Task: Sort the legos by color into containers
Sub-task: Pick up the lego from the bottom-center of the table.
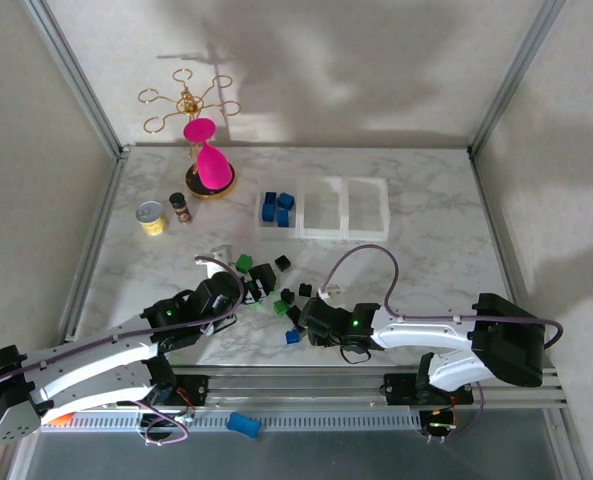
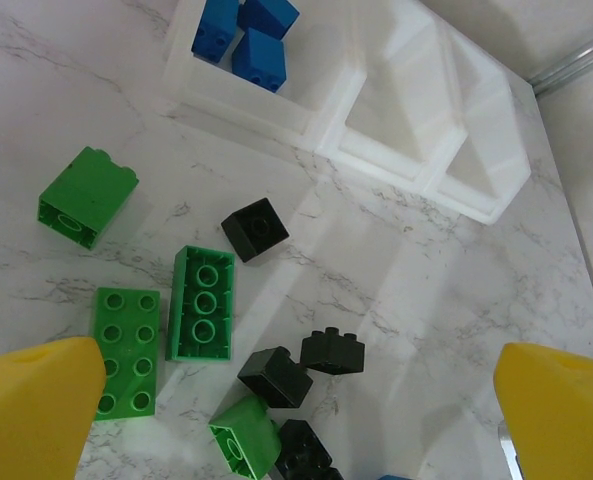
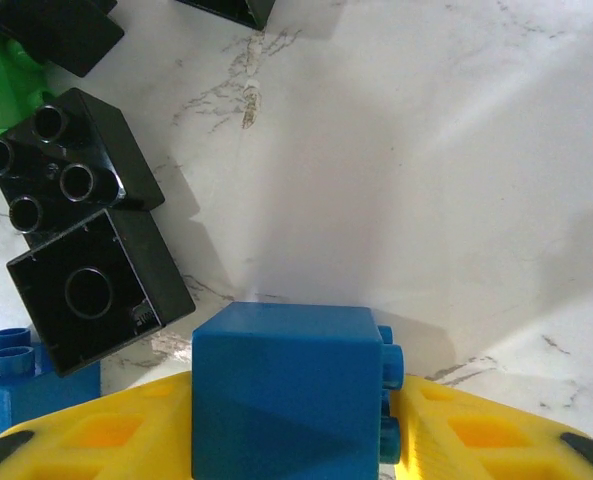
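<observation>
Right gripper pinches small blue plastic brick, studs sideways, on marble tabletop. Your carry runs toward far side, slightly left: blue-stocked end compartment of whitish three-bay plastic tray. Left gripper wide, empty.

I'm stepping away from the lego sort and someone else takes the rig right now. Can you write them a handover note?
Left gripper: open, hovering over the loose green bricks and black bricks.
Right gripper: shut on a blue brick.
Tray: the left compartment holds a few blue bricks; the middle and right compartments are bare.
Done: some blues sorted.
Left: put the held blue in with the others, then the second loose blue brick, then all greens and blacks, one colour per free compartment.
</observation>
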